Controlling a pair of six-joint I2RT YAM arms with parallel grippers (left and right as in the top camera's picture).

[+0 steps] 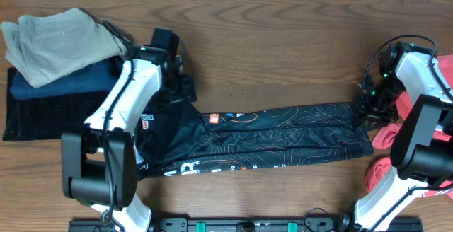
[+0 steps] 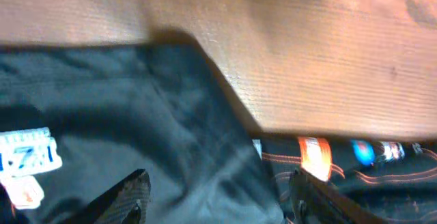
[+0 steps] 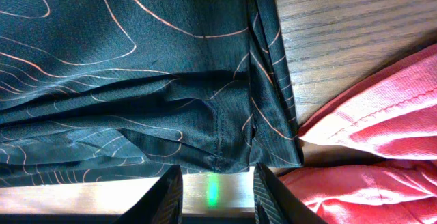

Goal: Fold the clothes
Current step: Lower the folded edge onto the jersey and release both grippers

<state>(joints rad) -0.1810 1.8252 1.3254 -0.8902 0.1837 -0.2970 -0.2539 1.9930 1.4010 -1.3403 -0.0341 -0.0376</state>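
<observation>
Black jersey (image 1: pixel 283 136) lies as a long strip on the worktop (image 1: pixel 283 41), stretched between both hands. Left hand (image 2: pixel 218 179) wide open above label end, right hand (image 3: pixel 217 173) partly open at hem; neither grips. Likely light, limp, slippery: pinch hem corners.

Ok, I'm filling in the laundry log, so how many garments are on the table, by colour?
Black jersey with orange lines: 1
Beige garment: 1
Navy garment: 1
Other black garment: 1
Coral-red garments: 2 showing, partly hidden
Total: 6
</observation>
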